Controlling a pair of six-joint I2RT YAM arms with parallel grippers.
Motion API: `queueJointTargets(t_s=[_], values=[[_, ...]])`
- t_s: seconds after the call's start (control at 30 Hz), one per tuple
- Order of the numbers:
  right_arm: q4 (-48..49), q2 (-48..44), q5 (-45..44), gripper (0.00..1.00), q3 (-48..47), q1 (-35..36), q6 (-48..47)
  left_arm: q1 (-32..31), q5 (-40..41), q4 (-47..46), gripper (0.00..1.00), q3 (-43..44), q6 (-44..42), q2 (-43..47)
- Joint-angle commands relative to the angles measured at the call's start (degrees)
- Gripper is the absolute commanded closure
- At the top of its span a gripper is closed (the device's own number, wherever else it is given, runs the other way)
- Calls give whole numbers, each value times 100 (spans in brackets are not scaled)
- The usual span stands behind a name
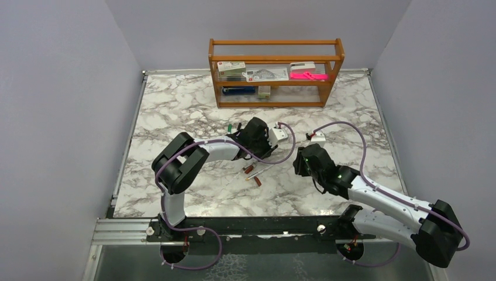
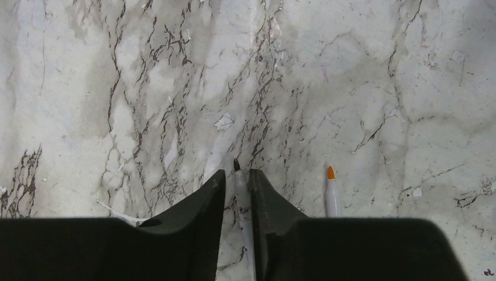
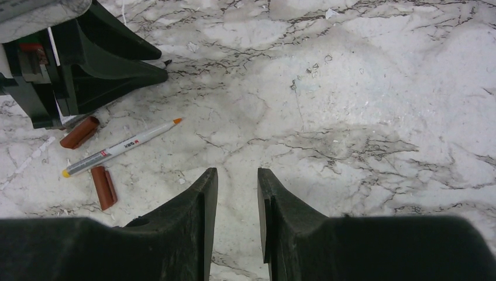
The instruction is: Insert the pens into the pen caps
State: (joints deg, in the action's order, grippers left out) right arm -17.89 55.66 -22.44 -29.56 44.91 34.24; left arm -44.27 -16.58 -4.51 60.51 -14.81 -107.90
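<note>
Left gripper (image 2: 237,175) — jaws slightly open around a black-tipped pen (image 2: 242,199).
Right gripper (image 3: 237,175) — jaws narrowly parted, empty, above the tabletop (image 3: 380,88).

a wooden shelf rack (image 1: 275,73) is standing at the far edge of the table (image 1: 175,111), behind both arms. the left gripper (image 2: 237,175) is sitting near the table's middle, with a pen (image 2: 241,202) lying between its fingers. a second pen (image 2: 333,196) is lying just beside it, on its right. two pen caps (image 3: 80,132) (image 3: 104,187) are lying near that second pen, one on each side. the right gripper (image 3: 237,175) is sitting right of the left gripper, apart from it and nearer the bases.
</note>
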Motion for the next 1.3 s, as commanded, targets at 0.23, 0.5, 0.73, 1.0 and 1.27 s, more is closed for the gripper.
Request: queueJointTargets(t_s=[0.23, 0.5, 0.73, 1.0, 1.27], values=[[233, 107, 34, 68, 28, -18, 13, 6, 123, -242, 73, -403, 222, 611], [281, 152, 68, 68, 4, -19, 22, -263, 344, -741, 45, -1066, 689, 1005], [282, 323, 109, 68, -99, -17, -13, -388, 118, -800, 48, -1551, 934, 1514], [236, 307, 100, 68, -210, -19, -27, -389, 267, -786, 49, -1923, 985, 1429], [218, 42, 18, 68, -149, -17, 125, -389, 88, -722, 61, -1846, 988, 1185]])
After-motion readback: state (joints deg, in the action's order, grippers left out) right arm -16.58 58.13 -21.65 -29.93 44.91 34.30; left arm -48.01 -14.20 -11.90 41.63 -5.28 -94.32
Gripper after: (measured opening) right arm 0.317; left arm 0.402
